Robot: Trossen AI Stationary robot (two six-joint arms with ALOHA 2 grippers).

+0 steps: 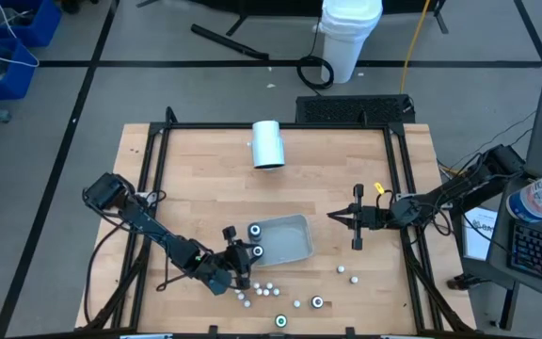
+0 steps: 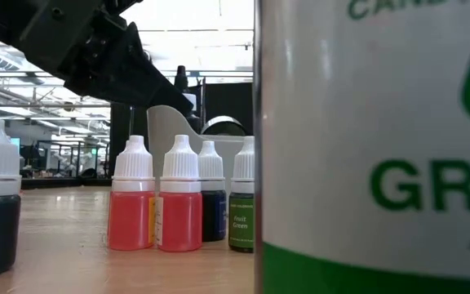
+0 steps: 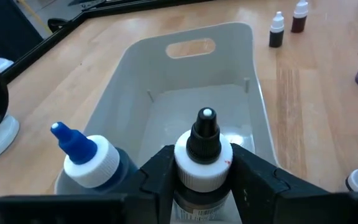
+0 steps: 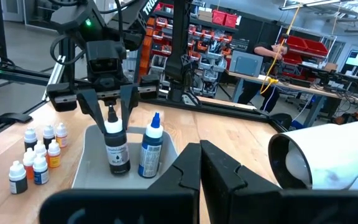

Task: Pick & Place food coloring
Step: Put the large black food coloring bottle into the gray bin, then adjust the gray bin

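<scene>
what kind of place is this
Likely a robotics lab or workshop: a wooden table with two robot arms, parts shelves with bins behind, and a person at a workbench with monitors.

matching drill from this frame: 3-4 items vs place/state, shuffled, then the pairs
Items:
1. black-tipped bottle
2. blue-tipped bottle
3. white cylinder
4. right gripper

Places/states:
A. lying on its side, far part of the table
B. shut, holding nothing, beside the grey tray
C. clamped in the left gripper over the tray
D. standing in the tray, not held

Pairs: 1-C, 2-D, 3-A, 4-B
</scene>
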